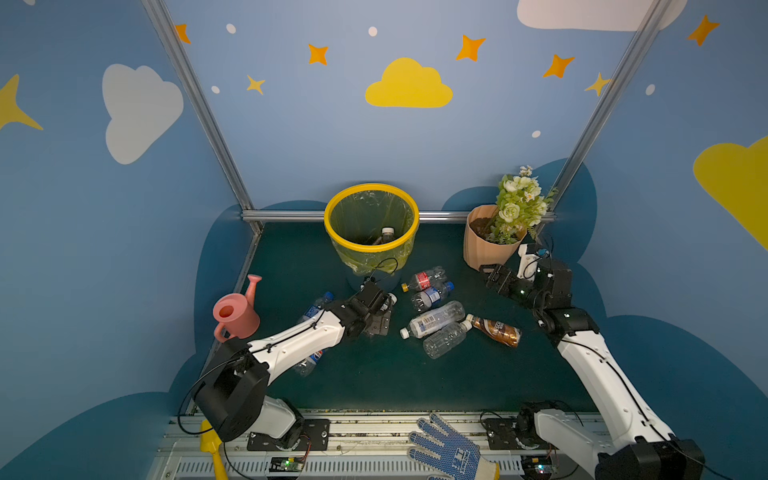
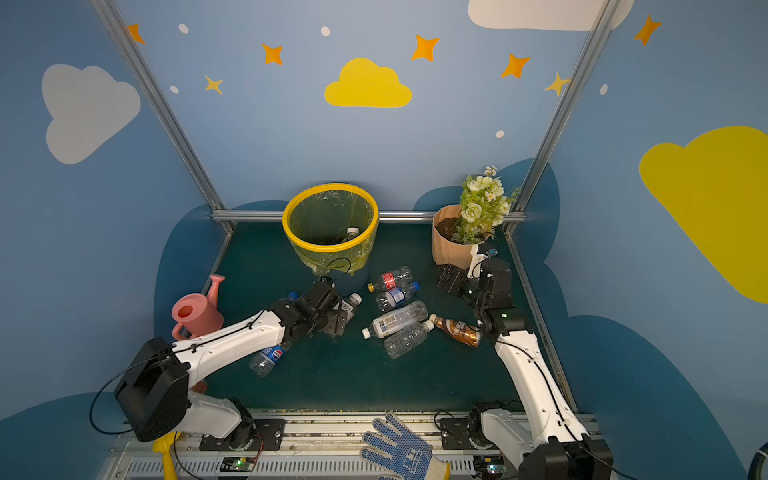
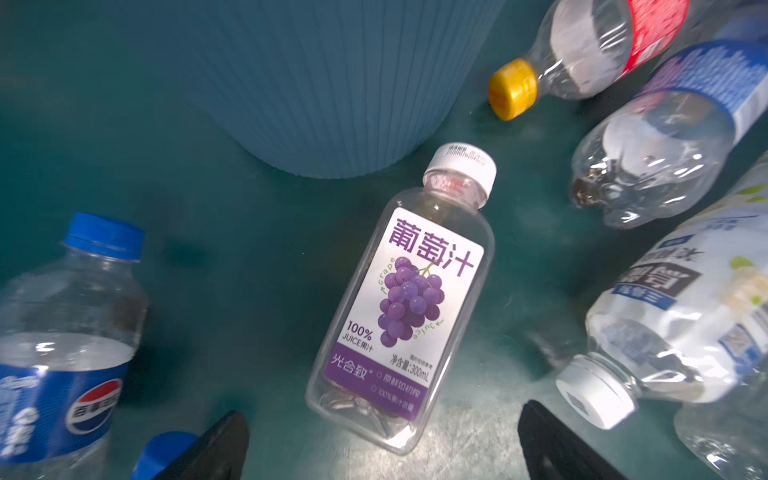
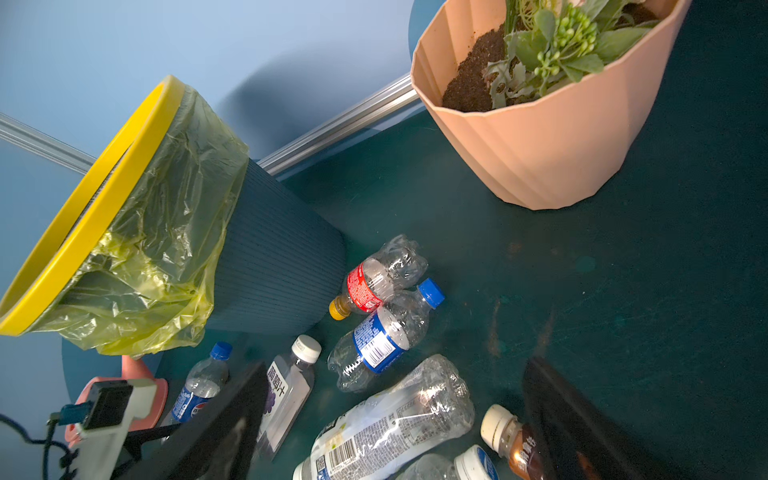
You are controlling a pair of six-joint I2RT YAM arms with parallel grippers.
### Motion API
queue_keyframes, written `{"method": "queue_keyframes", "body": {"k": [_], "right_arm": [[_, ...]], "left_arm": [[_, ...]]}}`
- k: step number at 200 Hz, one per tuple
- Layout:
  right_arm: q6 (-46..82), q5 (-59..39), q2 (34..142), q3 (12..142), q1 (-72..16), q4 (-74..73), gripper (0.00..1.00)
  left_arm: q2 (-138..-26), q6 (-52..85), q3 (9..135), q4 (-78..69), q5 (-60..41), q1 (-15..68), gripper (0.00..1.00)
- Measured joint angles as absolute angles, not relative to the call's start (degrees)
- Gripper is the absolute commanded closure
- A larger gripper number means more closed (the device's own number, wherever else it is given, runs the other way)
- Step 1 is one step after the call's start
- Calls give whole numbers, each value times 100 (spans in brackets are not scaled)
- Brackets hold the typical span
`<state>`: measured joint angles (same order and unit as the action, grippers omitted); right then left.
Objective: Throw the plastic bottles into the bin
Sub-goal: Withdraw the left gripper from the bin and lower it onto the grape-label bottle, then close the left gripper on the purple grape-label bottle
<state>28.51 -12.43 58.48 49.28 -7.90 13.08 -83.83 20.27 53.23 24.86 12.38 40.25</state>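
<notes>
In both top views the bin (image 1: 371,248) stands at the back of the bench (image 1: 374,382) with one bottle (image 1: 387,234) already inside. My left hand (image 1: 379,321) hangs wide open over a grape-juice bottle (image 1: 392,297) lying just in front of the bin, and my arm covers much of two blue-capped bottles (image 1: 319,305). My right hand (image 1: 489,277) hovers open and empty beside the flower pot (image 1: 484,253); five loose bottles (image 1: 434,319) lie between the hands. The watering can (image 1: 235,313) stands at the bench's left edge. My left wrist view shows the grape label, and that neither finger (image 3: 220,444) touches that bottle. My right wrist view shows the bin's ribbed grey-blue wall below the bag liner (image 4: 158,249).
</notes>
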Motion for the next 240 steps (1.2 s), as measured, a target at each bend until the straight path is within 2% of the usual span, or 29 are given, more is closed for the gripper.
{"method": "queue_keyframes", "body": {"k": [104, 118, 160, 199, 240], "right_arm": [[2829, -1151, 5774, 4928, -790, 1345, 7], [2829, -1146, 5760, 4928, -790, 1354, 7], [2825, -1144, 5760, 4928, -790, 1372, 7], [2812, -1133, 5758, 4915, -790, 1398, 7], [2818, -1140, 5758, 4873, -790, 1396, 7]], "left_arm": [[-9518, 1728, 5496, 2250, 1125, 3911, 2], [-9542, 1691, 5498, 2189, 1129, 3900, 6], [-9751, 1568, 5577, 2178, 1081, 3920, 29], [-9690, 1535, 5511, 2224, 1063, 4147, 43], [-9373, 1835, 5260, 2499, 1094, 4604, 44]]}}
